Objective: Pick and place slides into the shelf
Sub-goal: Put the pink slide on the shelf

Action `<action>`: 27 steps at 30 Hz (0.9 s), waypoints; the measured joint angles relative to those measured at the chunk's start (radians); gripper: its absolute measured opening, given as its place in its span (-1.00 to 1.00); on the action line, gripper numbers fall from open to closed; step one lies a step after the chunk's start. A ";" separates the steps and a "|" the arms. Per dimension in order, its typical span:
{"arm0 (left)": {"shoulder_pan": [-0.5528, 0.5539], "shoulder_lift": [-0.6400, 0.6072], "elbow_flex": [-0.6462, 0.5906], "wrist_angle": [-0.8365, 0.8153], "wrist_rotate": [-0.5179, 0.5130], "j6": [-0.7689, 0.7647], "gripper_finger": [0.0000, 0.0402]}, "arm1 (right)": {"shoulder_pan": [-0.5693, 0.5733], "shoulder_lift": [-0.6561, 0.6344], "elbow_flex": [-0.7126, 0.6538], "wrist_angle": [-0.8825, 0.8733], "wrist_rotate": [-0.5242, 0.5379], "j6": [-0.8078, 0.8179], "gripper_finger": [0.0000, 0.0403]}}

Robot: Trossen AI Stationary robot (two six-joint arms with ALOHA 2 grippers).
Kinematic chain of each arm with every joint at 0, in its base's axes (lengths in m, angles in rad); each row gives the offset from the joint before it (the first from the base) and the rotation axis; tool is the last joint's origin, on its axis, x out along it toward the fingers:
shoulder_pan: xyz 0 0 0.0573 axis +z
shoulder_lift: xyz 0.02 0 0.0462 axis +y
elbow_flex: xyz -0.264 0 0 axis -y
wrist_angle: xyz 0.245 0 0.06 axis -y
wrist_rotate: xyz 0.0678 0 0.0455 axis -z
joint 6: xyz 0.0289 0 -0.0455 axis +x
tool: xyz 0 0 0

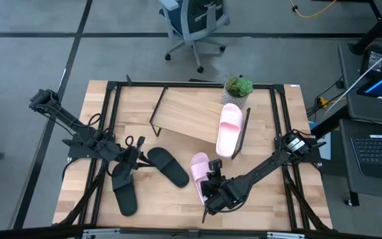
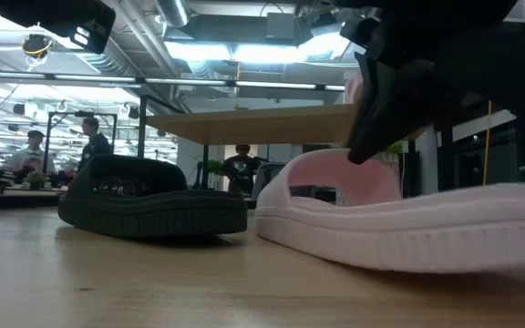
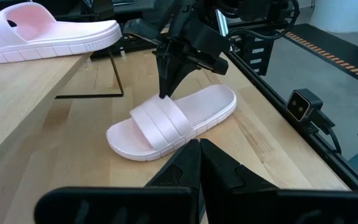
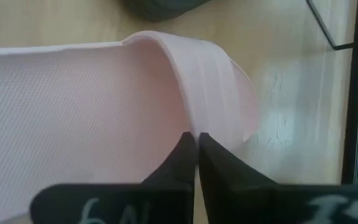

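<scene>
Right end effector (image 1: 212, 180) hangs low, fingers together; left end effector (image 1: 136, 151), likewise closed, waits apart.

Count: 2 pink slides, one on the shelf (image 1: 184, 114) at (image 1: 229, 128), one on the table (image 1: 199, 168). 2 black slides (image 1: 168, 165) (image 1: 124, 191). 1 potted plant (image 1: 238, 87).

Low view crops the near pink slide (image 2: 408, 228).
</scene>
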 joint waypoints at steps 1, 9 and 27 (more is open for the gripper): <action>0.000 0.000 0.000 0.000 -0.002 0.000 -1.00 | -0.001 0.000 0.000 0.000 0.003 0.011 -0.96; 0.000 0.000 0.000 0.000 -0.005 0.000 -1.00 | -0.002 0.000 0.000 0.005 0.031 0.023 -0.98; 0.000 0.000 0.000 0.011 -0.007 0.088 -0.94 | -0.004 0.000 0.142 -0.047 0.091 0.017 -0.99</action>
